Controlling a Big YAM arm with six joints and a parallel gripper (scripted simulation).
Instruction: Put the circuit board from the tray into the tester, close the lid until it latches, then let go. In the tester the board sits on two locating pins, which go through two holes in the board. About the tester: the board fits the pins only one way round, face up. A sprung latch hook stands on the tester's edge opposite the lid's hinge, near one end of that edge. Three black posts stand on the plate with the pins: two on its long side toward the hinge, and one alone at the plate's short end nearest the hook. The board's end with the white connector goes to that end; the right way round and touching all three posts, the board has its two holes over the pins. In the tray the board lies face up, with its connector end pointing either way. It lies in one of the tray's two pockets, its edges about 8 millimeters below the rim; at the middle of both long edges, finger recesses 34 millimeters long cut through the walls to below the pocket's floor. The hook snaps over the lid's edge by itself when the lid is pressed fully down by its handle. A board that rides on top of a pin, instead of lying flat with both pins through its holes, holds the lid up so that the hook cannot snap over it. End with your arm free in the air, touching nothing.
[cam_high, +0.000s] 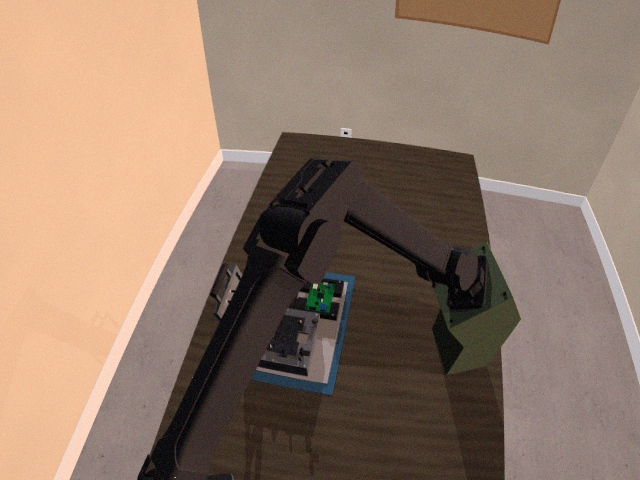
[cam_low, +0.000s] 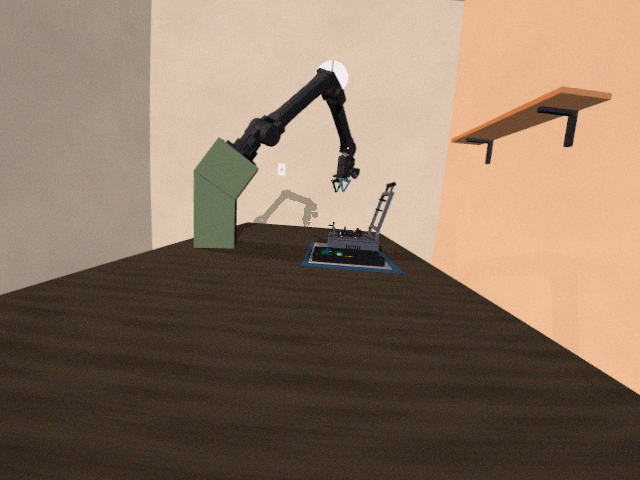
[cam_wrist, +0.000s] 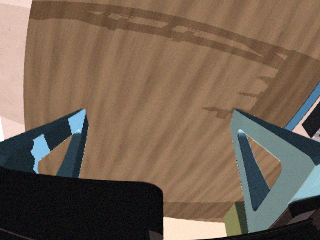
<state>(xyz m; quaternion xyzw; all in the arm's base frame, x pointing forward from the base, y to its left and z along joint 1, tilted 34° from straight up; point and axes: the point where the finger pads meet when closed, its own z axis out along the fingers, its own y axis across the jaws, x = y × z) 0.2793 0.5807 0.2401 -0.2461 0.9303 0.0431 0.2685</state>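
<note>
The green circuit board (cam_high: 320, 298) lies in the black tray (cam_high: 324, 299) on the blue mat; it also shows in the exterior view (cam_low: 330, 252). The grey tester (cam_high: 297, 339) stands next to the tray, its lid (cam_low: 381, 209) raised upright. My gripper (cam_low: 340, 186) hangs open and empty well above the tester and tray. In the wrist view the two blue fingers stand wide apart (cam_wrist: 160, 154) with only the wooden table top between them.
The green arm pedestal (cam_high: 473, 315) stands at the table's right edge. The arm's links cross over the table and hide part of the tester in the top view. A wall shelf (cam_low: 532, 116) hangs off to the right.
</note>
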